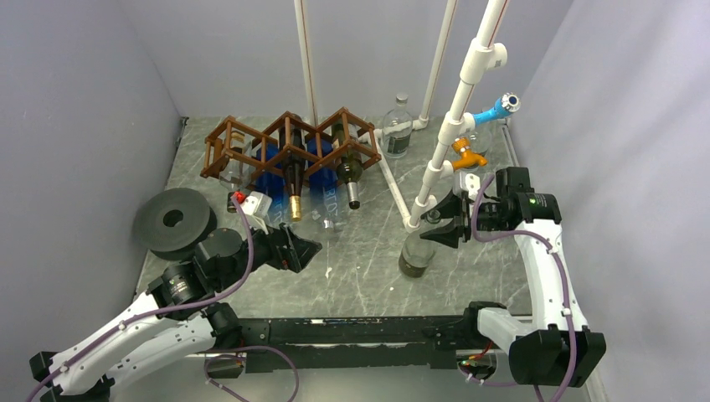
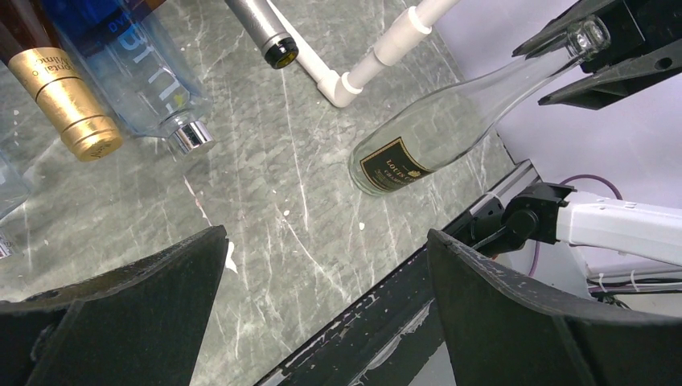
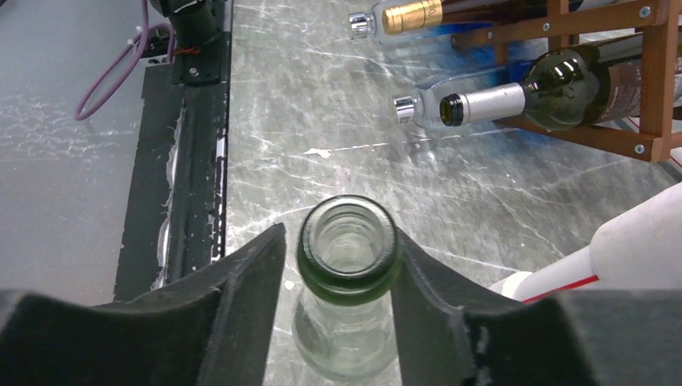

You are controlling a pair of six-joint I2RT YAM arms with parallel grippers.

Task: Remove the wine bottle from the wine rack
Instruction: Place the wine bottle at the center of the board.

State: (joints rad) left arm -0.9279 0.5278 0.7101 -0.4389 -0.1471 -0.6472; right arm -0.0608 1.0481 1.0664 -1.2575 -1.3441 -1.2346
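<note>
We judge the task nearly done. The wine bottle point(image 1: 416, 251) stands upright on the grey marbled surface point(image 1: 352, 276), well apart from the wine rack point(image 1: 289, 120) and near the right-hand arm. The right pincer point(image 1: 433, 233) is closing around its neck just below the lip, one finger on each side. As we see it, the right pincer has still to close on the neck. The left pincer point(image 1: 316, 249) hangs spread wide and empty over the surface, in front of the rack.

The wine bottle is clear glass with a dark label low on its body. Its mouth is open, with no cork, and we see no liquid inside. The wooden rack at the back still holds other bottles lying with necks pointing forward. Among them are a dark bottle with gold foil point(image 1: 294, 191), a dark bottle with a silver capsule point(image 1: 351, 182) and blue-tinted clear bottles point(image 1: 270, 180).
</note>
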